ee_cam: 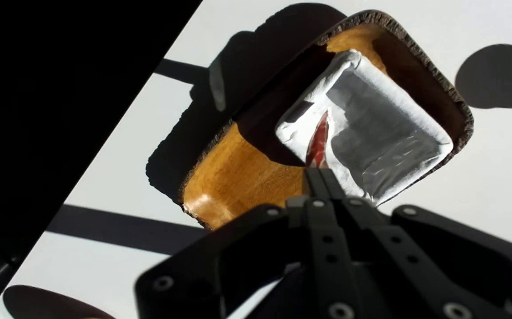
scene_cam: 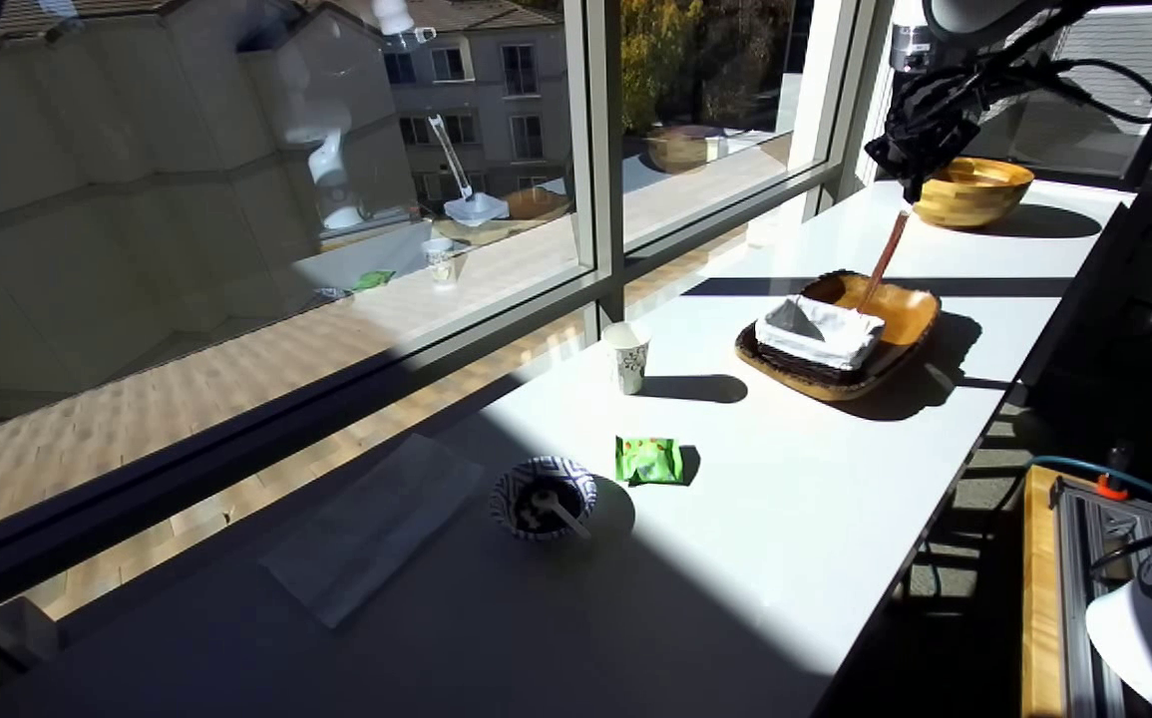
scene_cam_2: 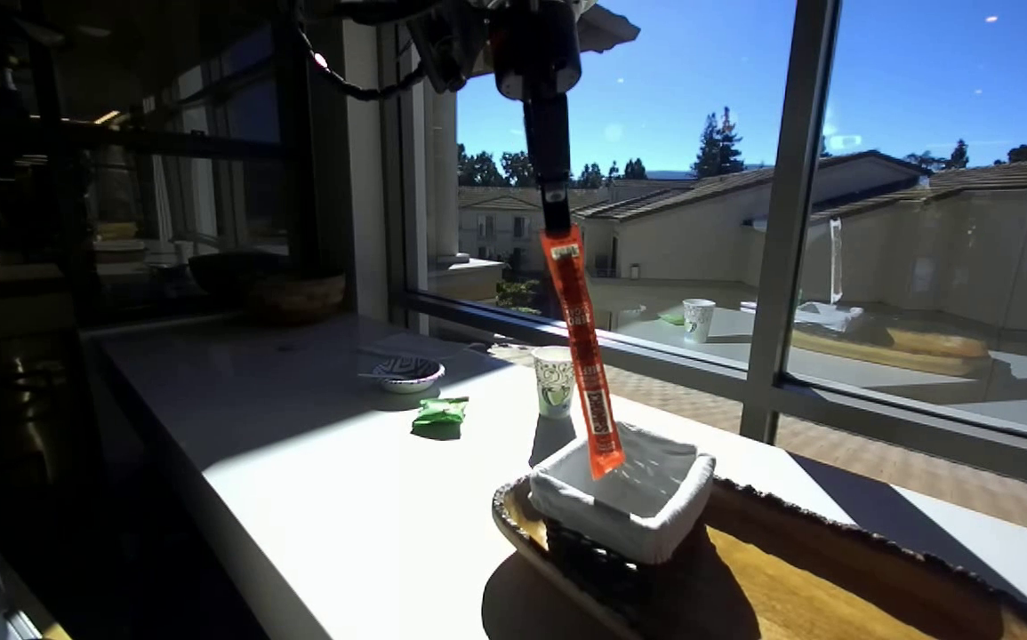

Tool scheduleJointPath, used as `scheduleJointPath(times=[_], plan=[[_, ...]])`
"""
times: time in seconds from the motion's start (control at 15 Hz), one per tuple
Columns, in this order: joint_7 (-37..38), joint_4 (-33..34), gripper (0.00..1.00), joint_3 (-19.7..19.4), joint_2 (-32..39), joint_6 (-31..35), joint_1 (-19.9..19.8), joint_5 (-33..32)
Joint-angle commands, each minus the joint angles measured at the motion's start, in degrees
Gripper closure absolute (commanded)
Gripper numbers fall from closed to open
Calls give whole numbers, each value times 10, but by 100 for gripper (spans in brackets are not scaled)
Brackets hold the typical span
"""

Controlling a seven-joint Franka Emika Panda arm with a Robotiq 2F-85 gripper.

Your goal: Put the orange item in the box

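Nearest the wrist camera, the black metal hand (ee_cam: 323, 172) is pinched tight on the top of a long, thin, orange-red packet (scene_cam_2: 582, 351). Its lower end is at the rim of the square, dark woven box (scene_cam_2: 597, 523) lined with white cloth; whether inside or above, I cannot tell. The box sits in a bark-edged wooden tray (ee_cam: 247, 177) on the desk (scene_cam_2: 326, 480). In an exterior view, a patterned paper cup (scene_cam_2: 551, 380) stands beyond.
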Motion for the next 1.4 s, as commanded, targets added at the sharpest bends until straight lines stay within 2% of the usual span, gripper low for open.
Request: scheduleJointPath(times=[0.0,0.73,1.33], plan=[[31,15,100,-14,36,-3,5,-11],[75,48,100,-28,119,-7,22,-30],[87,80,100,-29,182,-16,56,-42]])
